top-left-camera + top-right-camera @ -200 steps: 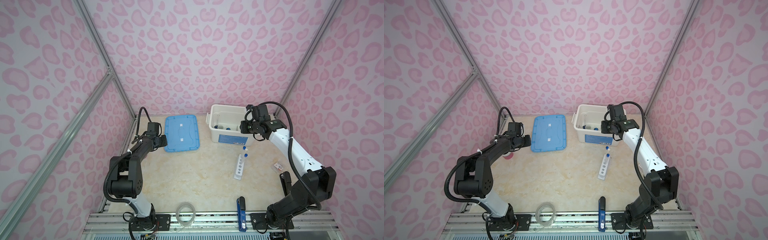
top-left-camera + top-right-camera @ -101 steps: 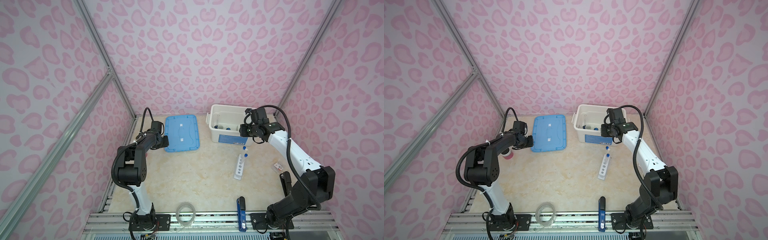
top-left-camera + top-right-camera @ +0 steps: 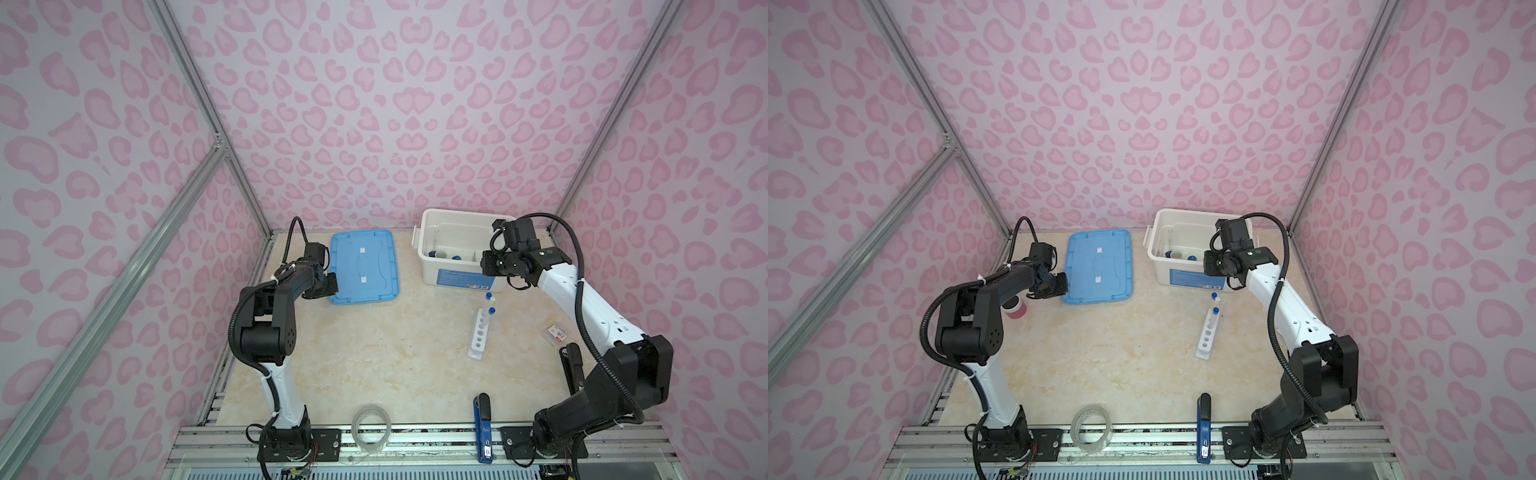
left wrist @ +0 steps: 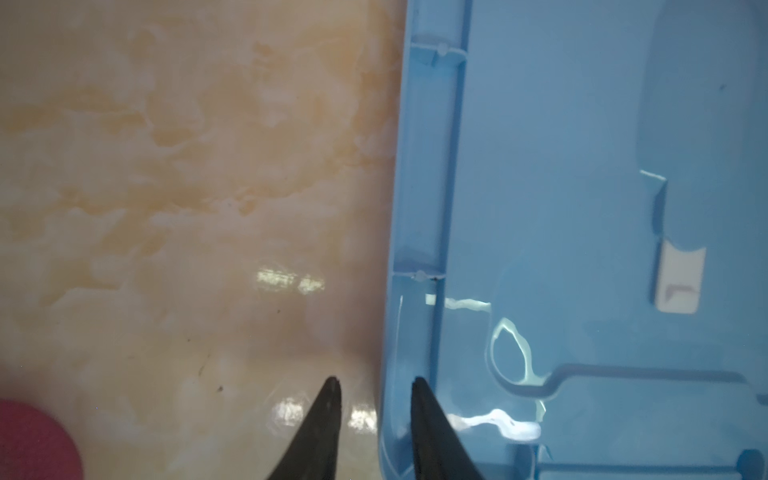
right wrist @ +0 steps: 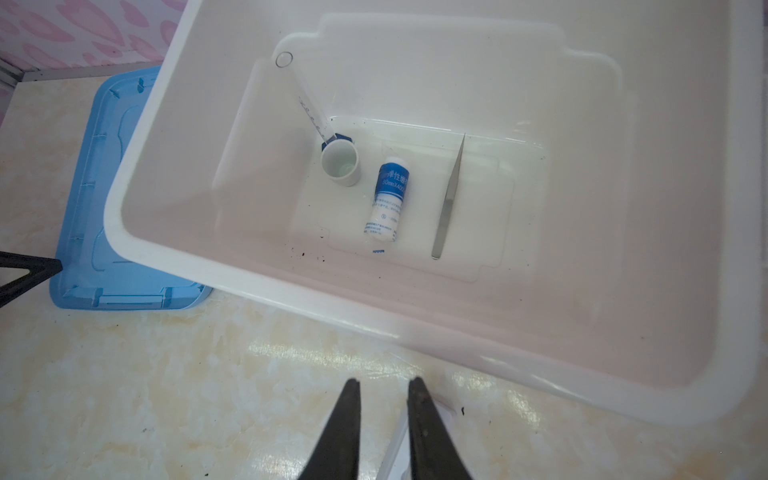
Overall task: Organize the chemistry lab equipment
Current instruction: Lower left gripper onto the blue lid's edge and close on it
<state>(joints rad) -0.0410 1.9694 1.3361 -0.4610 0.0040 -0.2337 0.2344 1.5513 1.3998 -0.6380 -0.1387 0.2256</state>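
Left arm (image 3: 266, 332) folded in, elbow raised — left gripper (image 4: 375, 380) lowered to lid (image 4: 561, 208) edge, rim now straddled. Right gripper (image 5: 384, 382) lowered a little — still held over table (image 5: 166, 395) beside bin's front wall.

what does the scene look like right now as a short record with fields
bin: white bin, lid off, back right of table
in bin: cylinder leaning on a wall, small white dish, blue-labelled bottle, tweezers
lid: blue lid flat on table, left of bin
rack: white rack in front of bin, one blue-capped tube in its far hole
left gripper: jaws apart, astride the lid's edge
right gripper: jaws slightly apart, nothing seen between them, above table by bin's front
front edge: tape roll, stapler
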